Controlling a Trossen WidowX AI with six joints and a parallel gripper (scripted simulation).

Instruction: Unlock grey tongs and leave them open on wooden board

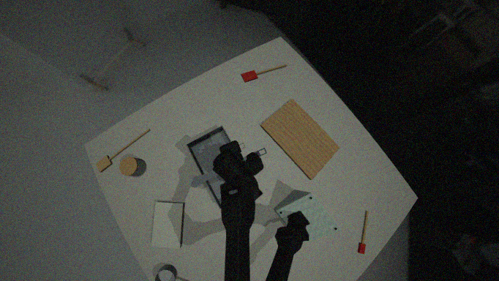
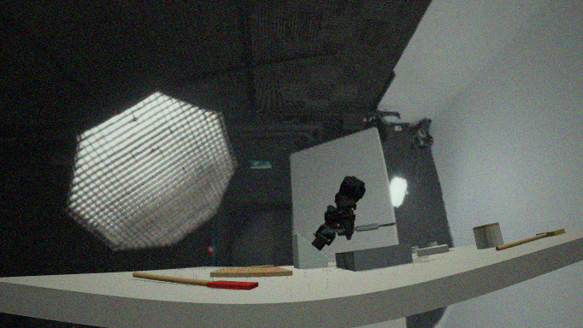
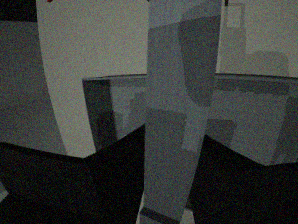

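The grey tongs [image 2: 368, 227] [image 3: 182, 65] [image 1: 261, 151] are held roughly level above the roasting tin [image 1: 204, 137] [image 2: 378, 257] [image 3: 101, 107], with a visible gap over its rim in the exterior view. My gripper [image 3: 166, 129] [image 2: 348, 233] is shut on the tongs, a black fingertip on each side of them. Their arms look closed together in the wrist view; their lock is not clear. The arm hides their middle in the top view, where a small ring end shows beyond the gripper. The wooden board [image 1: 300, 139] [image 2: 251, 272] lies flat beyond the tin, beside the ring end.
A pale green slanted object [image 1: 318, 219] [image 2: 309, 254] stands near the arm. A red spatula [image 1: 249, 76] [image 2: 232, 284] lies past the board, another [image 1: 361, 248] near the table edge. A wood-topped cylinder [image 1: 128, 166] [image 2: 487, 236] and a white tray [image 1: 166, 225] stand on the other side.
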